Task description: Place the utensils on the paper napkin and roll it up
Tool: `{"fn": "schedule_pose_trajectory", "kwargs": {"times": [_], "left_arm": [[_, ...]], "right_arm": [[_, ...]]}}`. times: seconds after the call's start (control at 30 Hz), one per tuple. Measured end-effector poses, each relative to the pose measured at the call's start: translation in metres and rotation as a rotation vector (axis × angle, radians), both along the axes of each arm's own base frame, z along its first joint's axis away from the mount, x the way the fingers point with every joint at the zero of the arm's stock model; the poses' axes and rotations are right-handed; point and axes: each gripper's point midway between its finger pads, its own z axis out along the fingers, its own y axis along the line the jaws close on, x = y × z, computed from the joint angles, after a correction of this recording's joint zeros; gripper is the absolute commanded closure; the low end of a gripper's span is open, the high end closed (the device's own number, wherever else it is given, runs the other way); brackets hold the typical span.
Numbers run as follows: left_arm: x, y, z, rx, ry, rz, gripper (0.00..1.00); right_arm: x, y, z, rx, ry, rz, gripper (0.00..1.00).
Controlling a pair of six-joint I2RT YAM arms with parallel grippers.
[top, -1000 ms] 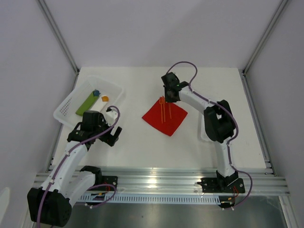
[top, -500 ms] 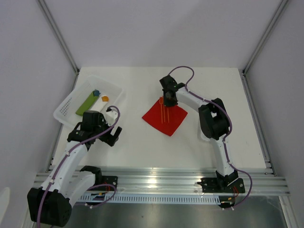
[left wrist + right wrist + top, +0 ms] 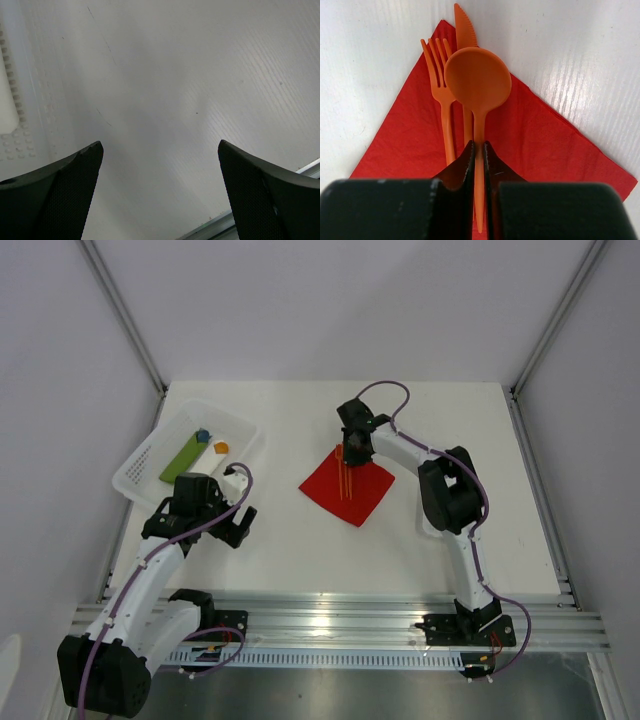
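- The right gripper (image 3: 479, 150) is pinched narrow on the handle of the spoon (image 3: 477, 82). The spoon's bowl overlaps the fork (image 3: 440, 75) and knife (image 3: 464, 27), which lie side by side on the napkin (image 3: 545, 145). I cannot tell whether the bowl rests on them or hangs just above. Let go from any height, the light plastic may bounce and skid off the paper.
- The hold is on a thin, slick handle (little to bite on). The spoon may twist between the jaws and land crosswise over the other two, making a lumpy roll.
- Pressing down too far may drag the fork and knife, or crease and shift the thin napkin on the smooth bench (image 3: 300, 550).
- The pieces point toward the napkin's far corner, and the knife tip pokes just past it. A roll begun from the wrong side may push them out onto the bench.
- The left gripper (image 3: 159, 150) hangs wide open over bare bench, holding nothing, well apart from the napkin. With nothing pinning the paper, one gripper rolling alone may slide the sheet rather than curl it.
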Motion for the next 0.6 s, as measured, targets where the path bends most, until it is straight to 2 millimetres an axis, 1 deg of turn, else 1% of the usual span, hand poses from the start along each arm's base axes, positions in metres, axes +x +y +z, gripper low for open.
{"fn": "schedule_pose_trajectory", "kwargs": {"times": [0.23, 0.43, 0.5, 0.53, 0.6], "left_arm": [[0.0000, 0.0000, 0.0000, 0.000, 0.000, 0.000, 0.01], [0.0000, 0.0000, 0.0000, 0.000, 0.000, 0.000, 0.00], [0.0000, 0.0000, 0.0000, 0.000, 0.000, 0.000, 0.00], [0.0000, 0.0000, 0.0000, 0.000, 0.000, 0.000, 0.01], [0.0000, 0.0000, 0.0000, 0.000, 0.000, 0.000, 0.00]], "right_arm": [[-0.0003, -0.0011, -0.0065, 0.008, 0.016, -0.011, 1.00], [0.0013, -0.0023, -0.0071, 0.014, 0.016, -0.019, 1.00], [0.0015, -0.0030, -0.0079, 0.015, 0.016, -0.020, 0.97], [0.0015, -0.0034, -0.0085, 0.015, 0.017, -0.021, 0.92], [0.0006, -0.0042, -0.0097, 0.013, 0.020, -0.022, 0.88]]}}
